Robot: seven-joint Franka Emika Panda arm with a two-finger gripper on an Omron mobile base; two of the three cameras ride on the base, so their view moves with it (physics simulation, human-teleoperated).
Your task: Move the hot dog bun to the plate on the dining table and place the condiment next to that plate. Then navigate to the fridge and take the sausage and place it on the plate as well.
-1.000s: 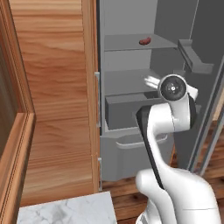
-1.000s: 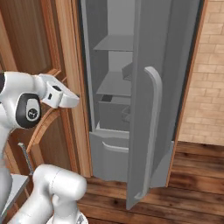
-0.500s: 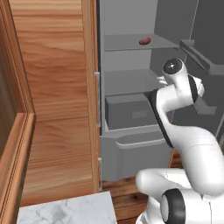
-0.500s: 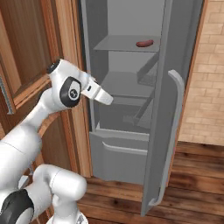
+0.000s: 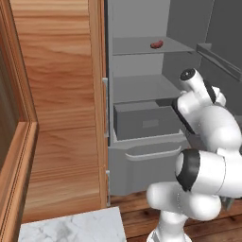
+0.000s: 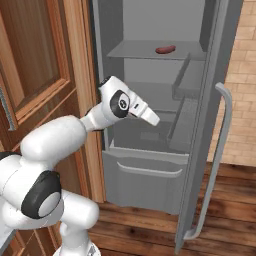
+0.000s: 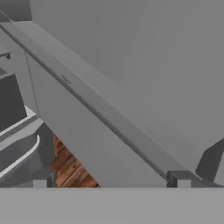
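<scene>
- The sausage [image 5: 157, 44] is seen on the upper shelf [image 5: 142, 47] of the open fridge [image 5: 142, 156], near the front edge of that shelf and toward its right side.
- Its long axis is laid roughly along the front edge of the shelf, with the right end a little raised toward the back in both base views.
- Nothing is touched by the sausage except the shelf.
- The gripper [image 7: 111, 181] is held with its jaws spread wide, and nothing is between them.
- In the hand view the two finger tips [image 7: 179, 179] are seen far apart, before a grey fridge surface and a strip of wooden floor [image 7: 70, 168].
- In the right base view the fridge door [image 6: 210, 125] with its long handle [image 6: 215, 165] is shown; in the left base view a marble corner [image 5: 71, 227] is seen at the bottom edge.
- The hand is well below the sausage, at the level of the lower shelf.
</scene>
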